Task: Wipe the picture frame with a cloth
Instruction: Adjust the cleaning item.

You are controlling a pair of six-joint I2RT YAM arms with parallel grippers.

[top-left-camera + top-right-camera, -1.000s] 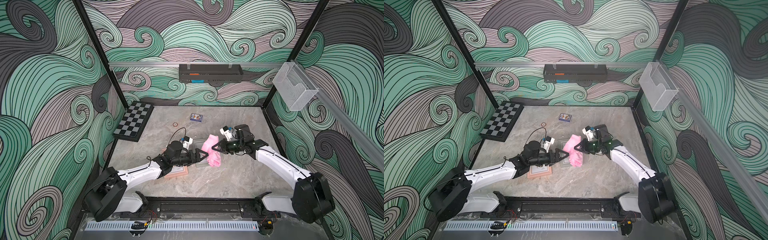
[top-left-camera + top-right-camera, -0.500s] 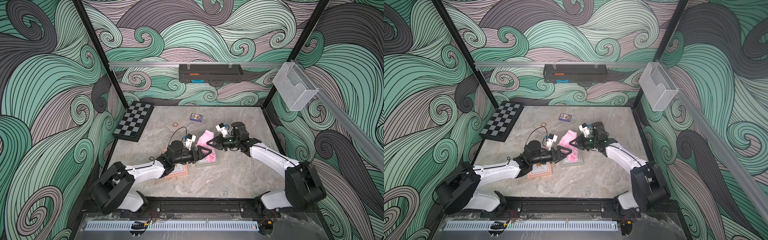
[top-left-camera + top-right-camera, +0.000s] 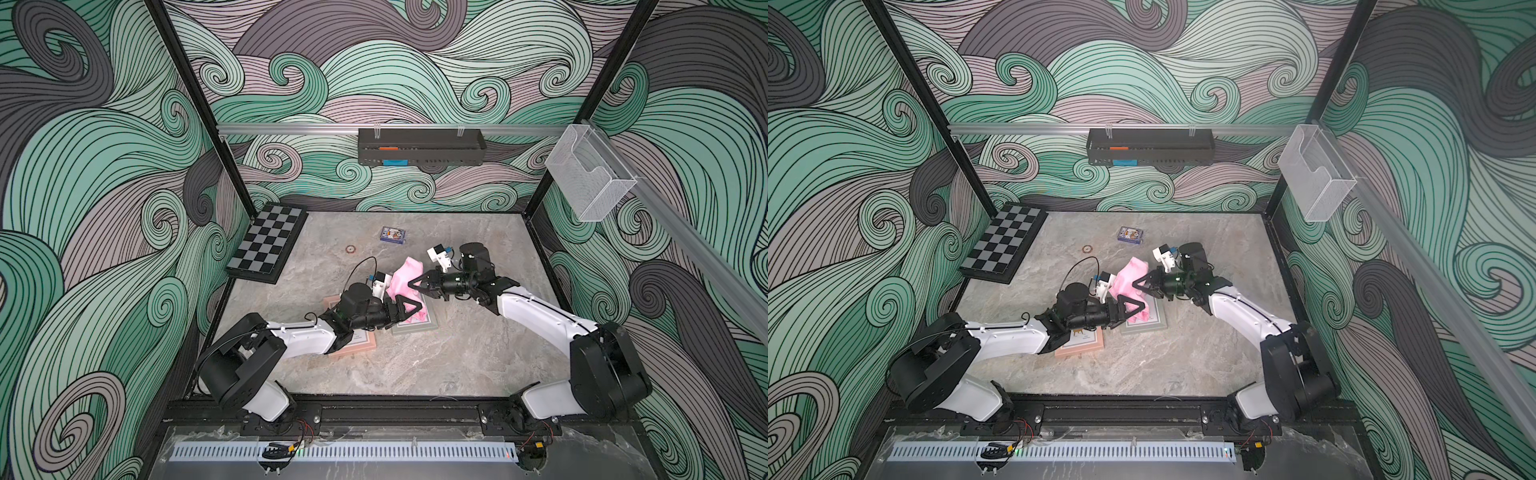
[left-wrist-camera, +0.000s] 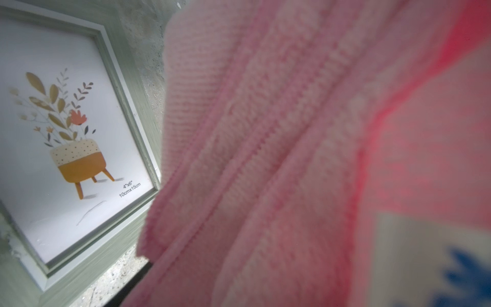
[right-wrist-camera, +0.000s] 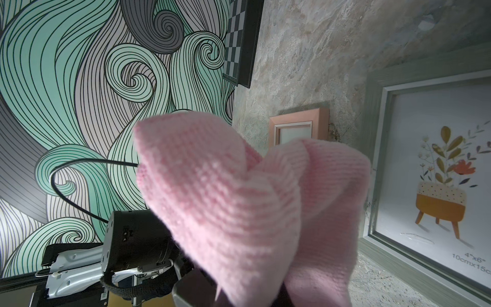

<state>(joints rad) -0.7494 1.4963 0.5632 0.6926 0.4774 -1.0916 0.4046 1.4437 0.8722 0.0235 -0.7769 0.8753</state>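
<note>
Pink cloth (image 3: 404, 272) in right claw (image 3: 412, 286); tray (image 3: 440, 154): orange item (image 3: 388, 148).

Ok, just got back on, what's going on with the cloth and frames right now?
The right gripper is shut on the pink cloth, holding it bunched above the grey-green picture frame lying flat on the table. The left gripper reaches in opposite, jaws open around the cloth's lower part. A salmon-pink picture frame lies partly under the left arm. Whether the cloth touches the green frame is unclear.
</note>
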